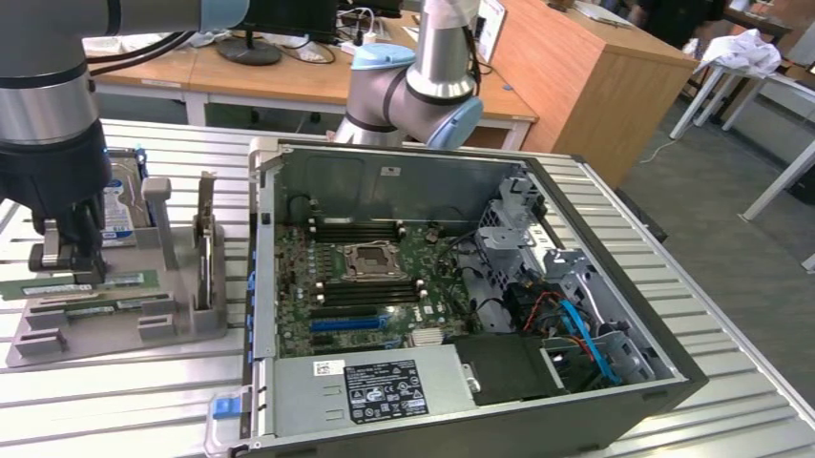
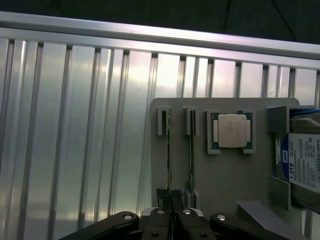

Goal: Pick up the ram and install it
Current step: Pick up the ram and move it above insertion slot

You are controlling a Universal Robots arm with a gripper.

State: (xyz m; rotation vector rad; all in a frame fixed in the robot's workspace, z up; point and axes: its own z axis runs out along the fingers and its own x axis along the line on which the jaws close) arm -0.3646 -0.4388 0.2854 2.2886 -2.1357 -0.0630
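The ram (image 1: 128, 280) is a long green stick held in my gripper above the grey holder (image 1: 191, 320) at the exterior view's left. In the wrist view the ram (image 2: 168, 155) appears edge-on as a thin line running toward the fingertips. My gripper (image 1: 61, 262) points straight down over it, and in the wrist view the gripper (image 2: 170, 194) is shut on the stick's top edge. The open computer case (image 1: 662, 363) lies on its side to the exterior view's right, with its motherboard (image 1: 369, 277) exposed.
A second green stick (image 2: 190, 150) sits in a slot of the holder. The same holder (image 2: 225, 175) carries a square silver CPU (image 2: 232, 131) and a blue-labelled hard drive (image 2: 302, 160). The table is ribbed aluminium (image 1: 114, 401). Wooden desks (image 1: 560, 57) stand behind.
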